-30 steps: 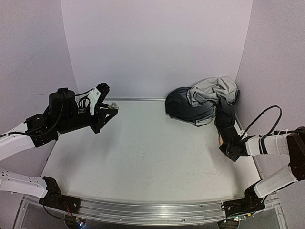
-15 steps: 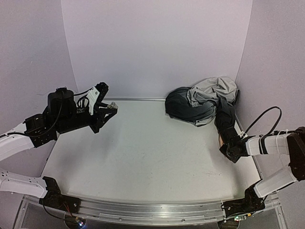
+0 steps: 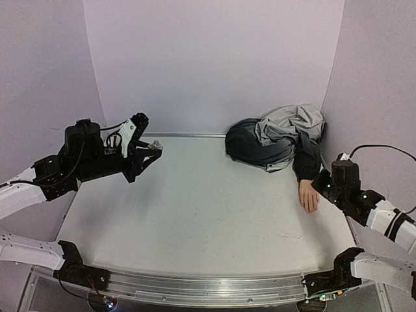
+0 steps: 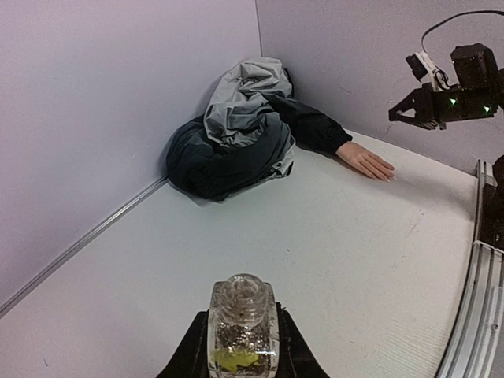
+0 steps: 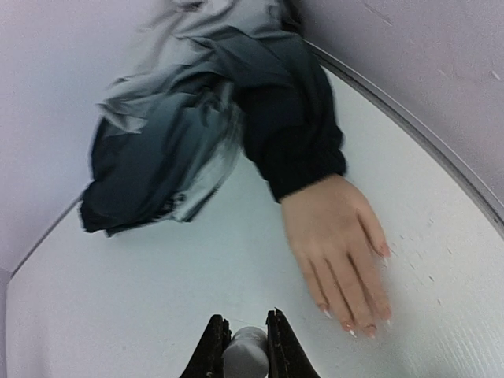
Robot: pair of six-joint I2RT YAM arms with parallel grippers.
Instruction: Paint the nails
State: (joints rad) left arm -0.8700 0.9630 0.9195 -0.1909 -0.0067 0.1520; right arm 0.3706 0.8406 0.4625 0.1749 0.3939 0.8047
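Note:
The pale mannequin hand [image 3: 308, 195] lies palm down on the table at the right, its dark sleeve running back into a bunched grey jacket [image 3: 276, 140]. The nails [image 5: 350, 327] show at the fingertips in the right wrist view, some pink. My right gripper [image 5: 242, 323] hovers just before the fingertips, shut on a rounded white cap [image 5: 246, 352]; from above it [image 3: 323, 184] sits right of the hand. My left gripper [image 3: 153, 146] is raised at the far left, shut on a small clear bottle [image 4: 242, 327] with a bare threaded neck and glittery, yellow contents.
The jacket [image 4: 236, 134] fills the back right corner against the walls. A metal rail [image 3: 195, 289] runs along the near table edge. The right wall stands close beside the hand [image 4: 366, 161]. The right arm [image 4: 453, 94] hangs above the hand in the left wrist view.
My right arm has pulled back to the right and risen off the hand, which now shows uncovered. The left arm and bottle have barely moved.

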